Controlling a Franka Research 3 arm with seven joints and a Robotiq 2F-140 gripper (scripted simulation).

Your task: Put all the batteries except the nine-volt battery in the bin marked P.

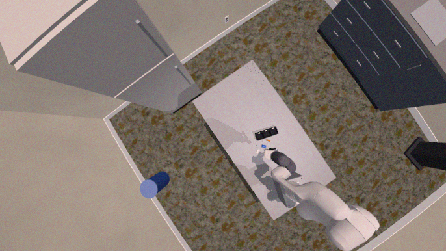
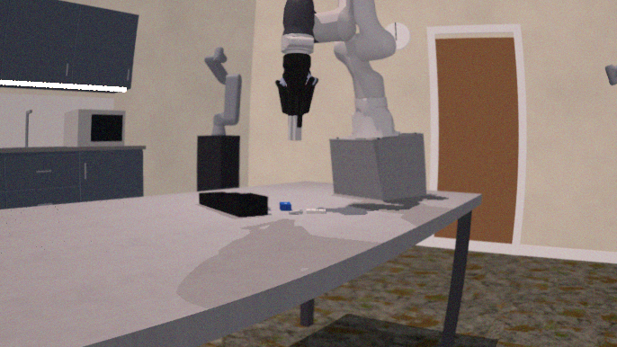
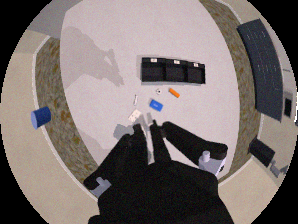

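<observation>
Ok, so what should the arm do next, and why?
Probably open the gripper and start lowering it toward the small orange cylinder beside the blue block. The gripper hangs shut, apparently on nothing, high above the table, and that cylinder looks like a battery lying outside the bins.
</observation>
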